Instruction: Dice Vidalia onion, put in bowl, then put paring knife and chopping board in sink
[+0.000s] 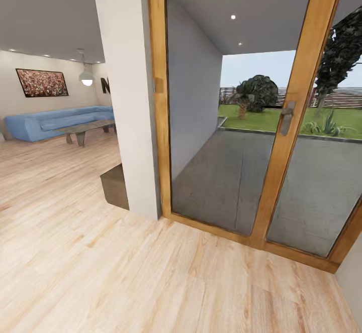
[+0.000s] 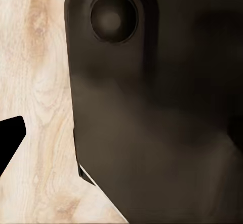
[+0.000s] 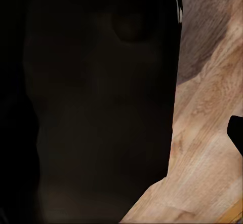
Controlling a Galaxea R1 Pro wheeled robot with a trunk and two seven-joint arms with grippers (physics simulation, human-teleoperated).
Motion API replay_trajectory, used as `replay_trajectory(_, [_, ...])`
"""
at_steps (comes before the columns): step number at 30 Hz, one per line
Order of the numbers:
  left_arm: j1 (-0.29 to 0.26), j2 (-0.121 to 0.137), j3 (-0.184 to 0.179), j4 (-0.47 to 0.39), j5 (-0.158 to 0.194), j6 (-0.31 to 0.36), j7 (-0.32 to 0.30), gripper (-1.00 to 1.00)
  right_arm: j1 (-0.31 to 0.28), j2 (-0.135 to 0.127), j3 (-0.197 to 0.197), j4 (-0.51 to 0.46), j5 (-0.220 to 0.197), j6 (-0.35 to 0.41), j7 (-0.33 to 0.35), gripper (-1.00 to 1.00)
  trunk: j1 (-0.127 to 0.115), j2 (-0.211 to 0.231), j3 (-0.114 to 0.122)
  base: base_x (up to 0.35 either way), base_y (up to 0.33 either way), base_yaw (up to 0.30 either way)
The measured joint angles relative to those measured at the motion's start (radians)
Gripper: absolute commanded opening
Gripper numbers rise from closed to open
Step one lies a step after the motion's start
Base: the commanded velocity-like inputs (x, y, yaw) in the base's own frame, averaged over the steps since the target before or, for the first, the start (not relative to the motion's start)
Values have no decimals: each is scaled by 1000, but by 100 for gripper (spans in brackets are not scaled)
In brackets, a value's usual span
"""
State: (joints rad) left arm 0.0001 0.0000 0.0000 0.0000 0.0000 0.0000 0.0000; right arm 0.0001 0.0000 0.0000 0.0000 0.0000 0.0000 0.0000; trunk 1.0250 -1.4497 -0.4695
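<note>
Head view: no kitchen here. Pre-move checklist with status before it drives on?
1. Task things in sight: not ok; ahead are a white pillar and a wood-framed glass door.
2. Door open or shut: cannot tell.
3. Open route: ok; wooden floor runs left toward the blue sofa.
4. Low brown block by the pillar: ok, off to the side.
5. Gripper states: cannot tell; both wrist views are mostly dark robot body.
6. Anything held: cannot tell.
</note>
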Motion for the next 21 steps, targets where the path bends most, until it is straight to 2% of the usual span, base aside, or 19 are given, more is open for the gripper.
replay_trajectory(3, [2, 4, 2, 3, 2, -6, -5, 100, -1, 17, 1, -17, -1, -15, -6, 100, 0, 0, 0, 0, 0, 0])
replay_trajectory(7, [2, -2, 2, 0, 2, -6, -5, 100, 0, 22, 0, -30, -1, -25, -6, 100, 0, 0, 0, 0, 0, 0])
replay_trajectory(21, [2, -2, 1, 0, 1, -6, -4, 100, 0, 26, 0, -31, -4, -46, -6, 100, 0, 0, 0, 0, 0, 0])
